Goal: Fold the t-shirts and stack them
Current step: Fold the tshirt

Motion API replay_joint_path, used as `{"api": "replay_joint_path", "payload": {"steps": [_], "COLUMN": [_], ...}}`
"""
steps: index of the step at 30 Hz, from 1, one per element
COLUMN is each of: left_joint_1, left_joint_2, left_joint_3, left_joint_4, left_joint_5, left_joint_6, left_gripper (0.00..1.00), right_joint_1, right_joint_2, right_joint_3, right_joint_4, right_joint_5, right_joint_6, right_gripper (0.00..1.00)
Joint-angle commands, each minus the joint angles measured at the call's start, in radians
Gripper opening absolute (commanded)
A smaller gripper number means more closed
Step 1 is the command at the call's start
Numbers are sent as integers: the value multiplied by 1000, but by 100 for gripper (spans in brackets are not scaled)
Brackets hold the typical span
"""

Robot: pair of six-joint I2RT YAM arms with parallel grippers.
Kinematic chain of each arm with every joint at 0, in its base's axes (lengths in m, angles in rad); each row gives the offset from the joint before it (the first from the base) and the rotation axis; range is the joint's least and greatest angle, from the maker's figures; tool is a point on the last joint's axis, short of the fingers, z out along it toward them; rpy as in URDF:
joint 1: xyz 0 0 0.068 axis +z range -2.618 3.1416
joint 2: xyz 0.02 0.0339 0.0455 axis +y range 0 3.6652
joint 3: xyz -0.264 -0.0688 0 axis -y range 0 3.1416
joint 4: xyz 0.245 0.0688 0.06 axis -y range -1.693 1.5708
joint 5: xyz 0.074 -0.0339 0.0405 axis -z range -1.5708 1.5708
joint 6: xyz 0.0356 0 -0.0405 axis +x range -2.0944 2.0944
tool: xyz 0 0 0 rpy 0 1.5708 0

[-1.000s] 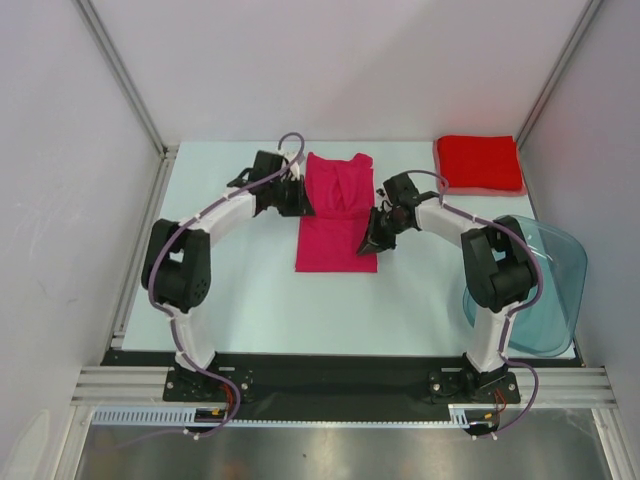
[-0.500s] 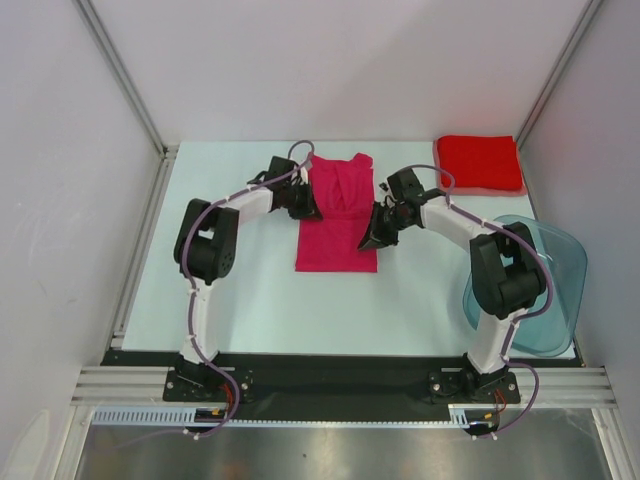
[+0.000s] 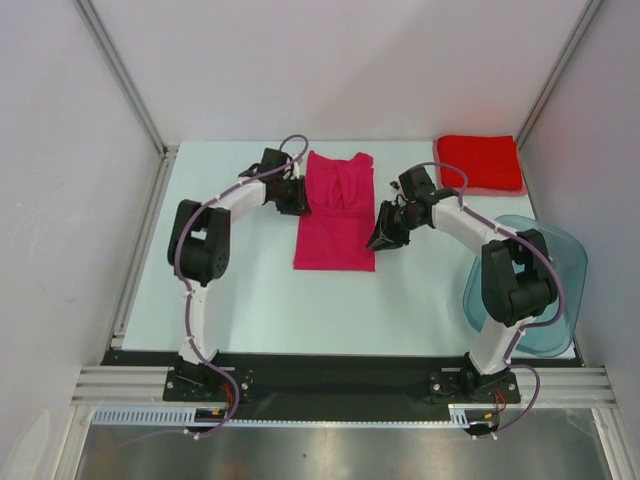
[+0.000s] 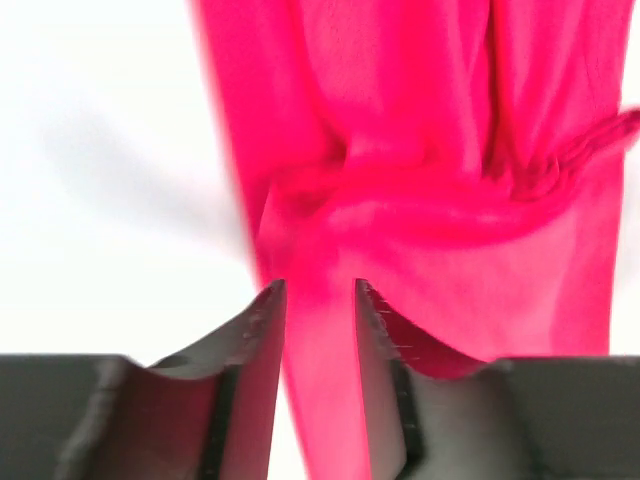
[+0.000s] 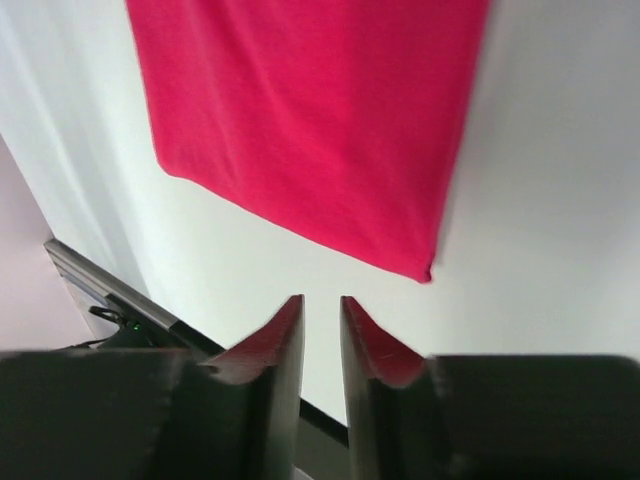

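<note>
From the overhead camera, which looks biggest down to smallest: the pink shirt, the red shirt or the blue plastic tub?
1. blue plastic tub: covers the most area in the top view.
2. pink shirt: a long strip, clearly less area than the tub.
3. red shirt: folded into a compact rectangle, the smallest.

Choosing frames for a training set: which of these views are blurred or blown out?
Top external: sharp and evenly lit, no glare. Left wrist: the magenta t-shirt is smeared by motion blur, and the table is washed out to near white. Right wrist: the shirt's edges are slightly soft, the exposure milder.
</note>
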Motion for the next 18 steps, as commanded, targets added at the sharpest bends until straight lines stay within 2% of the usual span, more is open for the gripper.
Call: {"api": "replay_joint_path", "payload": {"steps": [1,2,4,6,7,13,18], "left_joint_1": [-1,-3,-3,-6,-8,-50,-51], "left_joint_2": [-260,-336,-390,-450,-469,-633,-667], "left_joint_3": [-96,-117,-176,-230,-308,-625,-762], "left_joint_4": [-37,-43,-69,-76,-63,32,139], "left_joint_5": [-140,-143,-99,-19,7,-74,-45], "left_joint_6": [76,76,59,7,-19,-230,-433], "left_gripper": [40,42,45,47,48,53,55], "right_joint_1": [-27,-30,-48,-64,-78,-101,-121], "right_joint_2": [-57,-64,-85,-99,-102,-94,-88], "right_joint_3": [-51,-67,-142,-196,-219,-363,-415], "right_joint_4": [-44,-28,8,87,113,303,386], "right_joint_5": [25,10,-22,-86,-106,-205,-220], "right_joint_6": [-67,-71,-59,-15,5,131,195], "right_gripper": [36,39,46,50,52,54,55]}}
